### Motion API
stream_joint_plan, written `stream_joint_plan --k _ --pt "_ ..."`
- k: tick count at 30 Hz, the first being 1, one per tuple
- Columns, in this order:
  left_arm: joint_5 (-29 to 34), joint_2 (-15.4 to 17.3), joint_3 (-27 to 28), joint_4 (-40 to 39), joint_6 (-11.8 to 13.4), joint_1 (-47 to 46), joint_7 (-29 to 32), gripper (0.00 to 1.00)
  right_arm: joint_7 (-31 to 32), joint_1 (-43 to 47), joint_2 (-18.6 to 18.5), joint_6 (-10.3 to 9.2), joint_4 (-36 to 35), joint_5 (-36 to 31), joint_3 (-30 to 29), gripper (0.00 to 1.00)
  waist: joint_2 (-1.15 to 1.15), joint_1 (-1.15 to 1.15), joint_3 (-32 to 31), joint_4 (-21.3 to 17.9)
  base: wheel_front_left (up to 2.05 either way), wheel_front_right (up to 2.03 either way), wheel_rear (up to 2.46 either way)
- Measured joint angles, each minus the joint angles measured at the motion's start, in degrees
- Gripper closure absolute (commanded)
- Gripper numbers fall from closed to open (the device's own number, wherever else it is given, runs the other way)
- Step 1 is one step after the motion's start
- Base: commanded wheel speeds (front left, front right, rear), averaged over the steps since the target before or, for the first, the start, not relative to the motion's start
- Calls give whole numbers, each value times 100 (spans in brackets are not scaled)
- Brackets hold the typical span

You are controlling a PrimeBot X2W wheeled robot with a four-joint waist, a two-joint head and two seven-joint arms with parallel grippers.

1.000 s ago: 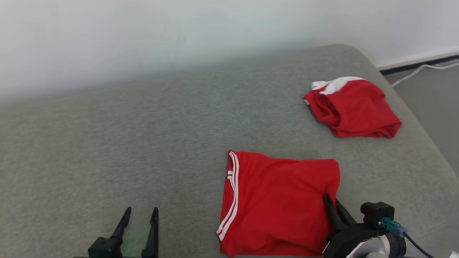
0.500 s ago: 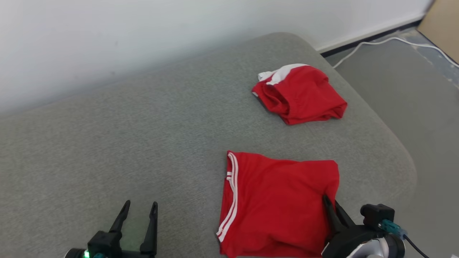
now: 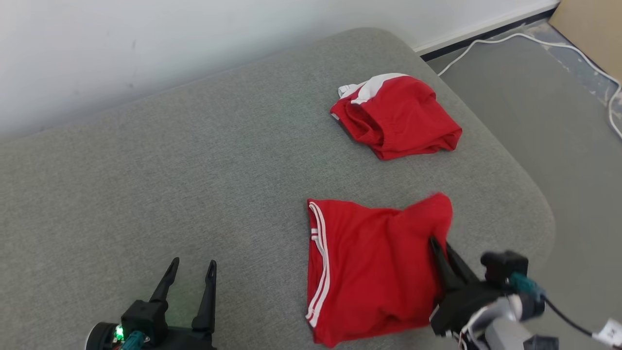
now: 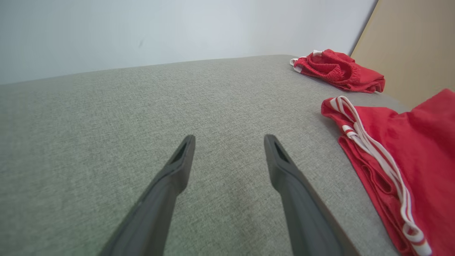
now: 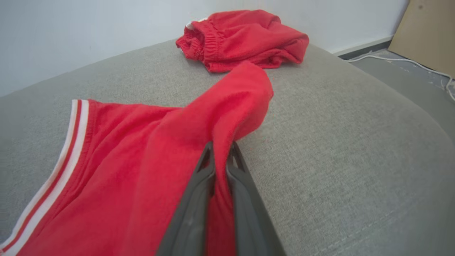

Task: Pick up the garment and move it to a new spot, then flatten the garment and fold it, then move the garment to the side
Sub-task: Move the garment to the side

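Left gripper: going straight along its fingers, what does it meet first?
Bare grey cushion, then the white wall, likely; the folded garment and bundled garment sit right of that line.

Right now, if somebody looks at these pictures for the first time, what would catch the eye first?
The red garment with white stripes lies folded on the grey cushion, and the right gripper is shut on its right edge, where the cloth rises into a peak. A second red garment lies crumpled near the cushion's far right corner. The left gripper stands open at the lower left.
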Motion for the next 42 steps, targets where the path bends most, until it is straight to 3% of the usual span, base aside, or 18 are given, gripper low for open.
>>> stream_joint_plan --k 11,17,28,34,42 --pt "71 -1 -4 -37 -8 -48 0 0 0 -1629 -688 0 -168 -188 591 100 0 0 199 513 0 0 0" --pt "145 -1 -20 -60 -55 -151 0 0 -1 -2487 -1048 0 234 -321 506 100 0 0 396 813 0 0 0" --pt "353 49 -156 -53 -105 -389 0 0 -1 -3300 -1641 0 1434 -948 -503 100 0 1 767 1334 0 0 0" --pt "361 70 -231 -112 -109 -511 -1 0 -1 -3465 -1683 0 2003 -1527 -1138 100 0 1 937 1539 0 0 0" --pt "370 89 -363 -177 -107 -619 -3 0 -1 -3404 -1778 0 2655 -2310 -2412 100 0 1 1100 1784 0 0 0"
